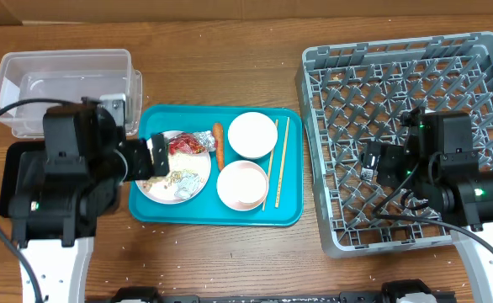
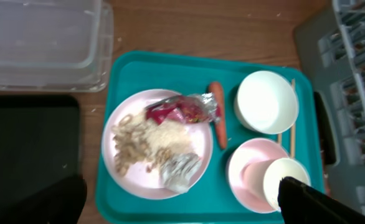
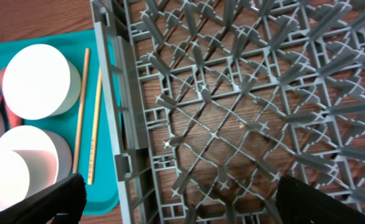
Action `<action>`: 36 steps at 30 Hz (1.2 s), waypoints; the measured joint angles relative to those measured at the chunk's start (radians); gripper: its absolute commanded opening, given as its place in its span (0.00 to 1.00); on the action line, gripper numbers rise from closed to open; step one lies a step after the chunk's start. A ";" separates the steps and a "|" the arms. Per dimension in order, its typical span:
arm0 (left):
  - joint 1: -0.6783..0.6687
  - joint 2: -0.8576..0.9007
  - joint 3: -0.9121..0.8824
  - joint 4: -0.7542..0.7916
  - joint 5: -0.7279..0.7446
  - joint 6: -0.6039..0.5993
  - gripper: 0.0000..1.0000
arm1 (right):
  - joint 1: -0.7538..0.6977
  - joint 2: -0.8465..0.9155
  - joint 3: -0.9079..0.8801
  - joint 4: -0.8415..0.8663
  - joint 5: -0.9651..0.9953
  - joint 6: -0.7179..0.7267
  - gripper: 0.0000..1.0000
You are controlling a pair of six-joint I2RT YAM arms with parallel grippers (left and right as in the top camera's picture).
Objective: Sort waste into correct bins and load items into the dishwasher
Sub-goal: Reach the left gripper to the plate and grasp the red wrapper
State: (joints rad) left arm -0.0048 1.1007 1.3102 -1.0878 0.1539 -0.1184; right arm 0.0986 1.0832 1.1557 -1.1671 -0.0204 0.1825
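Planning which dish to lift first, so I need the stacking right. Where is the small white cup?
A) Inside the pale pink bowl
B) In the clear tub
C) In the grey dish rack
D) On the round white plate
A: the left wrist view shows the small white cup sitting inside the pale pink bowl, which stands on the teal tray.

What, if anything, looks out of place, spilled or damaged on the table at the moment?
Nothing is tipped or broken. Two small oddities: the carrot lies loose on the teal tray alongside the plate rather than on it, and a small white cup sits nested in the pink bowl.
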 measured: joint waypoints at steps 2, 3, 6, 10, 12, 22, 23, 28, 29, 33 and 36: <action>0.000 0.031 0.000 0.025 0.033 -0.024 1.00 | 0.000 0.000 0.000 0.004 0.003 0.000 1.00; 0.000 0.050 0.000 0.036 0.046 -0.039 1.00 | 0.000 0.000 0.000 0.006 0.003 0.000 1.00; -0.002 0.120 0.000 0.060 0.069 -0.094 1.00 | 0.000 0.000 0.000 0.014 0.006 0.000 1.00; -0.036 0.233 0.001 0.087 0.081 -0.169 1.00 | 0.000 0.000 0.000 0.014 0.009 0.000 1.00; -0.063 0.292 0.002 0.107 0.083 -0.200 1.00 | 0.000 0.000 0.000 0.015 0.010 0.000 1.00; -0.150 0.551 0.002 0.172 0.081 -0.399 1.00 | 0.000 0.000 0.000 0.005 0.010 0.000 1.00; -0.153 0.572 0.002 0.179 0.080 -0.415 1.00 | 0.000 0.000 0.000 0.006 0.010 0.000 1.00; -0.167 0.655 0.002 0.220 0.074 -0.465 0.93 | 0.000 0.000 0.000 0.005 0.010 0.000 1.00; -0.169 0.667 0.002 0.227 0.071 -0.471 0.89 | 0.000 0.000 0.000 0.004 0.010 0.000 1.00; -0.171 0.705 0.002 0.262 0.045 -0.490 0.72 | 0.000 0.000 0.000 0.002 0.010 0.000 1.00; -0.171 0.712 0.002 0.284 0.016 -0.494 0.51 | 0.000 0.000 0.000 -0.001 0.010 0.000 1.00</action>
State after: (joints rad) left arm -0.1753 1.8126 1.3117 -0.8040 0.1699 -0.6128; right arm 0.0986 1.0832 1.1557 -1.1679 -0.0105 0.1825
